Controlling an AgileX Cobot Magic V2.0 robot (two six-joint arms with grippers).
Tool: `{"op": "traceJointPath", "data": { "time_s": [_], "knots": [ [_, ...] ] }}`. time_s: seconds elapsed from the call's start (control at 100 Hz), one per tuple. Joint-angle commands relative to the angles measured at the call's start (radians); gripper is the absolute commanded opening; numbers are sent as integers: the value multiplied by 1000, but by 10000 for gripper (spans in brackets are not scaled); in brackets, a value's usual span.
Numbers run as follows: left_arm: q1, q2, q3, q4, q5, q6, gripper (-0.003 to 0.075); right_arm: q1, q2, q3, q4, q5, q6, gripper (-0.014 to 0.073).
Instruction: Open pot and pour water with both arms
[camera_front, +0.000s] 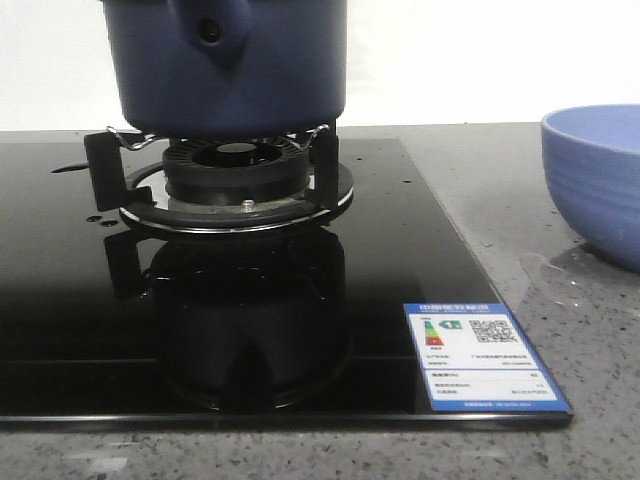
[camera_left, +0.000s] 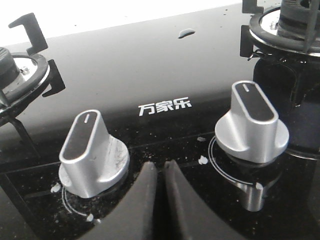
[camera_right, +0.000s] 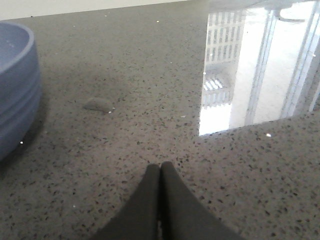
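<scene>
The dark navy-blue pot (camera_front: 230, 70) stands on the gas burner (camera_front: 237, 178) of the black glass hob in the front view, its stub handle with a round hole facing the camera; its top is cut off, so no lid shows. No gripper shows in the front view. My left gripper (camera_left: 159, 167) is shut and empty, low over the hob between two silver knobs. My right gripper (camera_right: 160, 168) is shut and empty, low over the speckled grey counter, with the lighter blue ribbed bowl (camera_right: 15, 90) off to one side.
The ribbed bowl (camera_front: 595, 185) sits on the counter right of the hob. Two silver knobs (camera_left: 92, 152) (camera_left: 252, 122) flank my left fingers. A second burner (camera_left: 20, 75) lies beyond them. An energy label (camera_front: 480, 352) marks the hob's front right corner. A water drop (camera_right: 98, 104) lies on the counter.
</scene>
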Motion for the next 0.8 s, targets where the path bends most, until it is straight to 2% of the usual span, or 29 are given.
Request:
{"op": "traceJointPath", "data": {
  "time_s": [0.0, 0.44, 0.62, 0.79],
  "knots": [
    [3, -28, 28, -5, -43, -11, -20, -6, -18, 26, -6, -18, -6, -62],
    [3, -28, 28, -5, -41, -11, -20, -6, -18, 26, -6, -18, -6, -62],
    [3, -28, 28, 45, -41, -11, -20, -6, -18, 26, -6, -19, -6, -62],
    [3, -28, 28, 44, -41, -11, -20, -6, -18, 26, -34, -99, -6, -62]
  ]
}}
